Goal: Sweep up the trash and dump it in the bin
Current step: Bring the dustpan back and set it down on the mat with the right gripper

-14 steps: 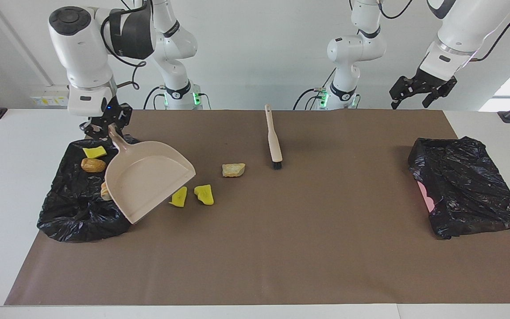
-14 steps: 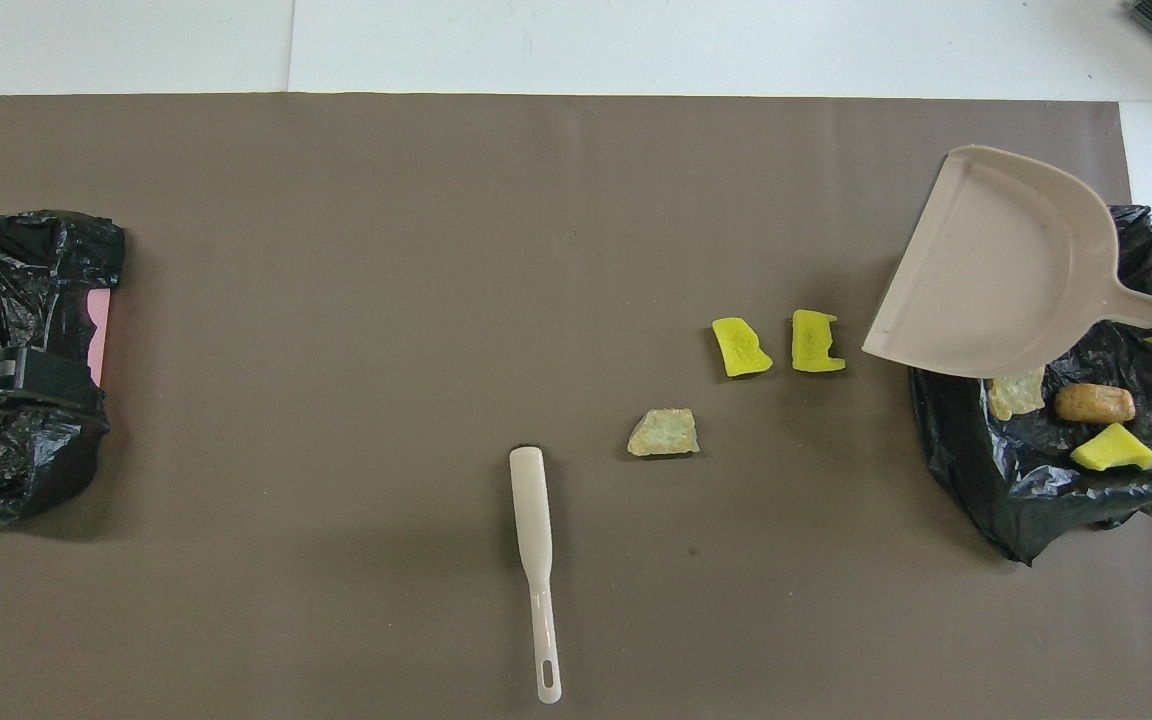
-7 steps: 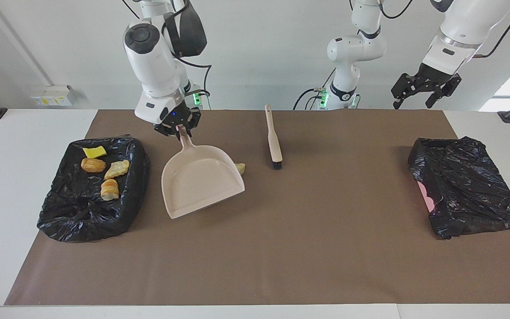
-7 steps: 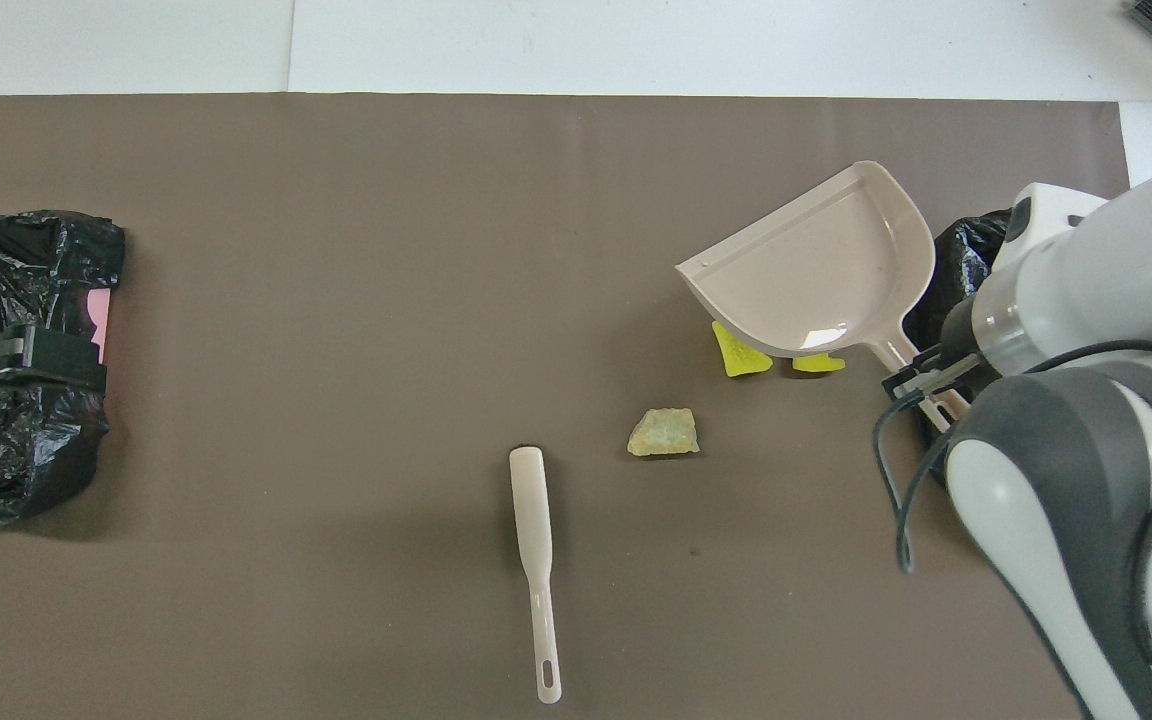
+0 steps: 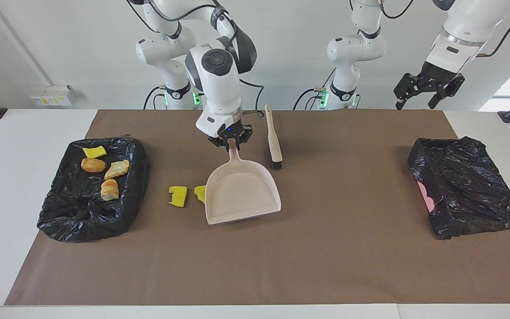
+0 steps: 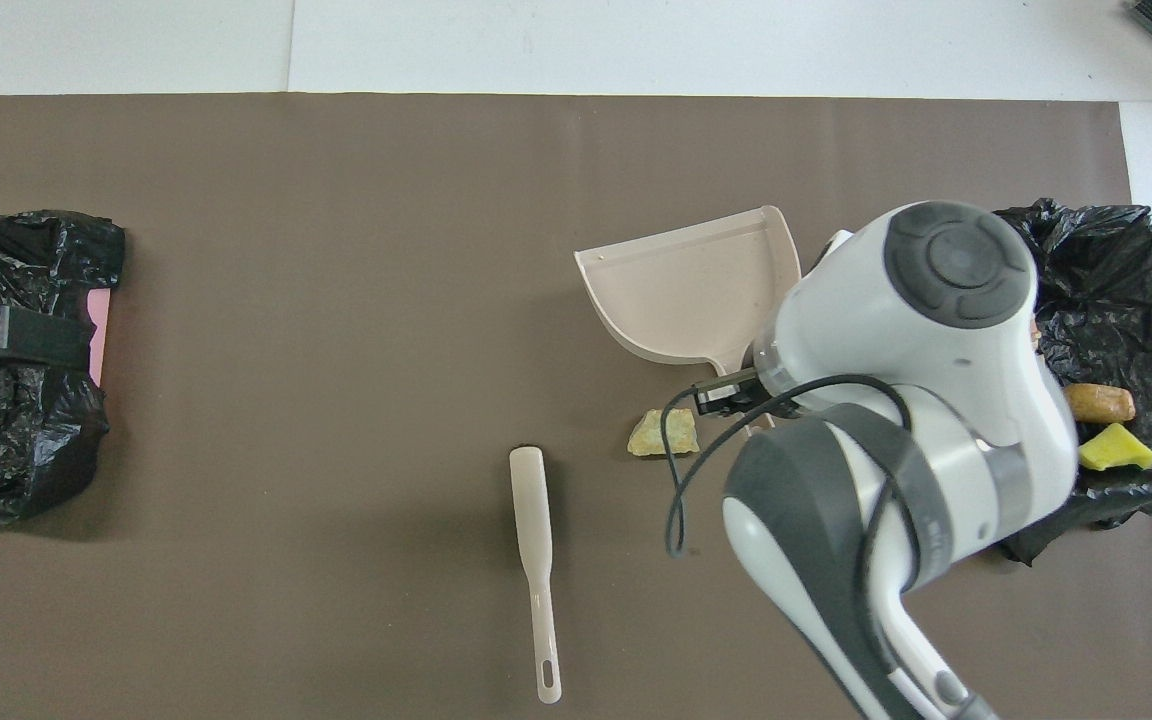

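My right gripper (image 5: 229, 142) is shut on the handle of the pale pink dustpan (image 5: 241, 191), holding it tilted over the middle of the mat, beside the brush (image 5: 274, 138). Two yellow trash scraps (image 5: 178, 195) lie on the mat next to the pan, on the bin's side; the pan partly covers one (image 5: 200, 193). A tan scrap (image 6: 663, 432) lies under the handle. The black-bagged bin (image 5: 60, 221) at the right arm's end holds several scraps (image 5: 93, 165). My left gripper (image 5: 415, 105) hangs open in the air at the left arm's end.
The brush (image 6: 536, 560) lies loose on the mat with its bristles pointing away from the robots. A second black bag (image 5: 467, 186) with something pink under it sits at the left arm's end. My right arm (image 6: 926, 330) covers part of the bin from above.
My right arm has carried the dustpan from over the bin to the middle of the mat by the brush. The scraps and brush have not moved. The left gripper has risen slightly.
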You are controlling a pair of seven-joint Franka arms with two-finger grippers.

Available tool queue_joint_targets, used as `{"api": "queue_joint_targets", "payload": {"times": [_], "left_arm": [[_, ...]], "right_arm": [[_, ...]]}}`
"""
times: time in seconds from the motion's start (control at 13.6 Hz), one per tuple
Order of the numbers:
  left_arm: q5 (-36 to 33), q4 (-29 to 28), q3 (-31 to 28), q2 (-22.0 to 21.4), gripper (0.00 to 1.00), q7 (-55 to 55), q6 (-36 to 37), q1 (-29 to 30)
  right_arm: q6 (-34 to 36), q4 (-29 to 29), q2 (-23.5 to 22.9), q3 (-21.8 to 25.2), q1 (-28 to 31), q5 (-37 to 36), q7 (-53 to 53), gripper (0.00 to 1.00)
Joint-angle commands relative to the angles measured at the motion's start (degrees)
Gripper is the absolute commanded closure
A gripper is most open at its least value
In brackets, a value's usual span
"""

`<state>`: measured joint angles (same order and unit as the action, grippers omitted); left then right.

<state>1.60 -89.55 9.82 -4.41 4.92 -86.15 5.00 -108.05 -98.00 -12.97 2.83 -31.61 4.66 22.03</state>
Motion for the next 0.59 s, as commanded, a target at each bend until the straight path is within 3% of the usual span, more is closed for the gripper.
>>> {"api": "queue_joint_targets", "payload": {"times": [0.0,0.22,0.37,0.44,0.52], "left_arm": [[0.5,0.0,-0.2,-0.1,0.0,-0.3,-0.8,0.4],[0.4,0.0,-0.2,-0.2,0.0,-0.2,0.0,0.5],[0.4,0.0,-0.2,-0.2,0.0,-0.2,0.2,0.5],[0.4,0.0,-0.2,-0.2,0.0,-0.2,0.2,0.5],[0.4,0.0,-0.2,-0.2,0.0,-0.2,0.2,0.4]], "right_arm": [[-1.1,10.3,-9.3,0.4,-1.0,0.7,7.1,1.0],[-4.4,19.5,-18.6,0.5,-2.8,0.5,12.7,1.0],[-11.3,21.4,-24.4,0.4,-2.8,0.5,12.9,1.0],[-12.6,21.0,-25.1,0.4,-2.6,0.7,12.8,1.0],[-11.3,21.3,-24.7,0.5,-2.4,0.4,12.7,0.42]]}}
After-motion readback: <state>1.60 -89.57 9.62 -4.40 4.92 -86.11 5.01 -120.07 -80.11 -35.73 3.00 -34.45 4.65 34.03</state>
